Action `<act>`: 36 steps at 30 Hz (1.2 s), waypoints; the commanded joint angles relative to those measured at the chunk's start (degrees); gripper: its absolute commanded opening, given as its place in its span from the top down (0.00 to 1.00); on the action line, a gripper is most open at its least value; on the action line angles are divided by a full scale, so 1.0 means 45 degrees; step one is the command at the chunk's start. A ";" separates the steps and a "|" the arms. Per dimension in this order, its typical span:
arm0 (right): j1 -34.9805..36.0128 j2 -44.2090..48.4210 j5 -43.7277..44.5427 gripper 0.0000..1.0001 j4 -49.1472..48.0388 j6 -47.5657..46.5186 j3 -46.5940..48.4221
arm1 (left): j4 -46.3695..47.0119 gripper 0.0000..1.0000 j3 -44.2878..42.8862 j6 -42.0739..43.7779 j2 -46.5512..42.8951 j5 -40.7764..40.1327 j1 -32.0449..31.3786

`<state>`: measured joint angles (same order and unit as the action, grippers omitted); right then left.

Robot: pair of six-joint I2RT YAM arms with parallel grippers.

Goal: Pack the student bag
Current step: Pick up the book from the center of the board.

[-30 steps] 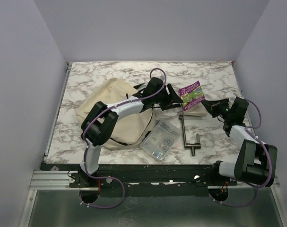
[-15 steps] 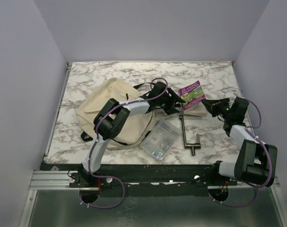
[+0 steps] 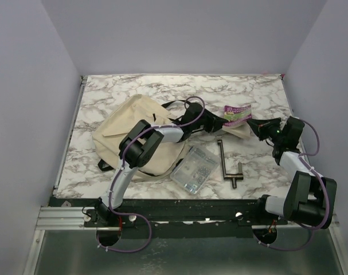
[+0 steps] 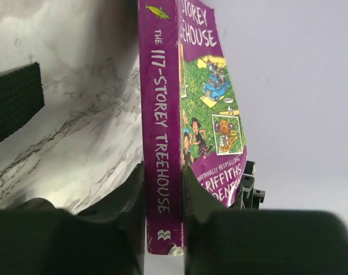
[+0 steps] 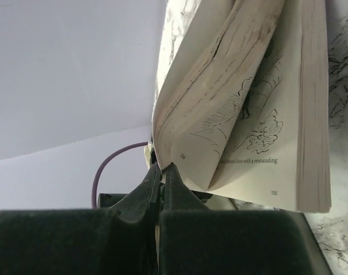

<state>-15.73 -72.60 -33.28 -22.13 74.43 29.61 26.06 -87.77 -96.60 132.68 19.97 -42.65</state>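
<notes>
The student bag point(image 3: 136, 137), cream fabric with black straps, lies at the left middle of the table. A purple paperback book point(image 3: 237, 113) is held above the table to its right, between both grippers. My left gripper point(image 3: 215, 122) is shut on the book's spine, which shows close up in the left wrist view point(image 4: 161, 132), gripper point(image 4: 162, 175). My right gripper point(image 3: 255, 126) is shut on a thin edge of the book at its right end. In the right wrist view the book's pages point(image 5: 248, 114) fan open above the gripper point(image 5: 161, 167).
A clear plastic pouch point(image 3: 194, 168) of small items lies in front of the bag. A metal T-shaped tool point(image 3: 225, 163) lies to its right. A black strap point(image 4: 13, 100) lies on the marble table point(image 3: 128, 91). Purple walls close in three sides.
The left arm has reached further right. The book has tipped from cover facing up to nearly edge-on and flatter. The right gripper has shifted slightly with it.
</notes>
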 commanded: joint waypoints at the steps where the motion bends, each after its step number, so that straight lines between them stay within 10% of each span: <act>1: 0.0052 0.0346 -0.0428 0.94 0.1905 -0.2220 0.0861 | 0.3304 0.90 0.0265 -0.0484 -0.0405 -0.0217 0.0032; 5: 0.0062 0.1031 0.0279 0.52 0.4797 -0.5478 0.1452 | 0.3622 1.00 0.0344 0.0962 -0.1119 0.0220 0.0377; 10: 0.0072 0.2486 0.0143 0.24 0.6891 -0.7668 0.1718 | 0.3583 1.00 0.0727 0.3688 -0.2996 0.0861 0.0933; 17: 0.2194 0.4552 -0.2196 0.01 -0.0921 -0.0143 -0.1670 | 0.4552 1.00 0.2523 0.4215 -0.6181 0.1017 0.1123; 23: 0.5674 0.5733 0.1252 0.00 -0.2622 0.1279 -0.1220 | 0.6802 1.00 0.3829 0.1572 -0.6867 0.1144 0.1159; 36: 0.7681 0.5247 0.4958 0.00 -0.1968 0.0249 0.0507 | 0.6977 1.00 0.4258 0.1733 -0.7876 0.0426 0.1331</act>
<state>17.85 -50.24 -20.45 -33.69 75.96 28.93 50.65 -67.79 -88.92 101.73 23.75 -37.28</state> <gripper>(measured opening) 0.995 0.236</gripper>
